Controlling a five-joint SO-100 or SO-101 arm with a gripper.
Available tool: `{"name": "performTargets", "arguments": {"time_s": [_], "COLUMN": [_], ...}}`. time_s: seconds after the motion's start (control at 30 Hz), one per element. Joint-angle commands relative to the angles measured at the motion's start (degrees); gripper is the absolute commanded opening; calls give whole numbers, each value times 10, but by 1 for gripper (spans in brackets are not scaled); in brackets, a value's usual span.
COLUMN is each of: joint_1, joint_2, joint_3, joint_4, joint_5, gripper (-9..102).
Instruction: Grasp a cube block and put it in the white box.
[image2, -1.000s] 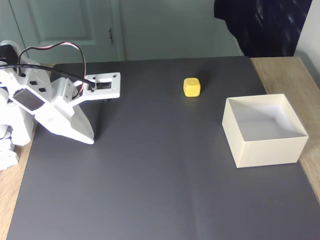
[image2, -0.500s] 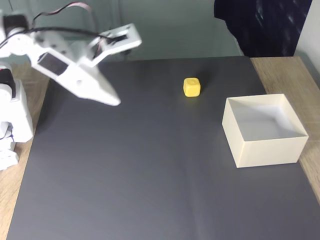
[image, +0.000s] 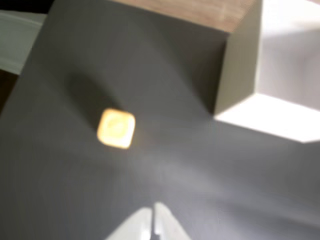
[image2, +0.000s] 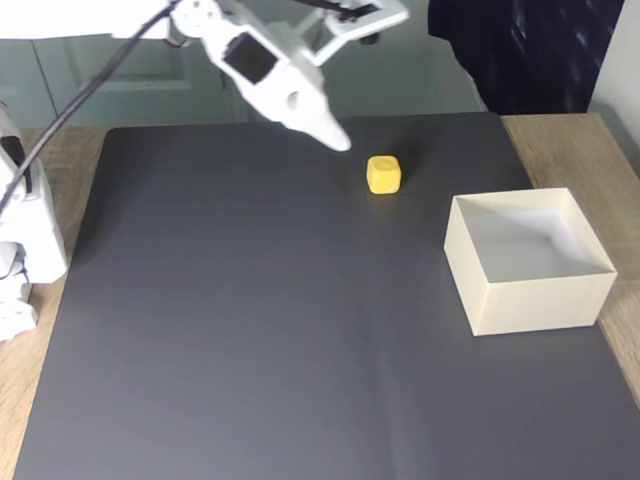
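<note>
Gripper state: the gripper (image2: 338, 140) hung in the air above the rear of the dark mat (image2: 250, 330), holding nothing; in the wrist view its white tips (image: 152, 220) lay together with only a hairline seam between them.
Bearing to target: in the fixed view the cube block (image2: 383, 174) sat just right of and slightly nearer than the tips, low on the mat; in the wrist view it lay ahead and left of the tips (image: 116, 128).
Cube axis: none to favour; faces looked equal, edges rounded.
Cube surroundings: open mat on every side, nothing touching it.
White box: the white box (image2: 530, 300) stood well right of the cube, apart from it, mouth open upward.
Edges: cube lay near the mat's rear edge; grey-green door (image2: 570, 140) showed beyond.
Judgement: gripper must part and descend forward.
</note>
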Motion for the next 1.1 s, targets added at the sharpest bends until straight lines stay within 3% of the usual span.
{"name": "performTargets", "arguments": {"time_s": [0.0, 0.33, 0.7, 1.07], "joint_1": [-12, -13, -28, -9], "joint_2": [-59, -212, -258, -261], "joint_3": [-99, -244, -245, -245], "joint_4": [-8, -5, -12, 2], "joint_5": [-5, -7, -14, -7], "gripper": [0, 0, 1, 27]}}
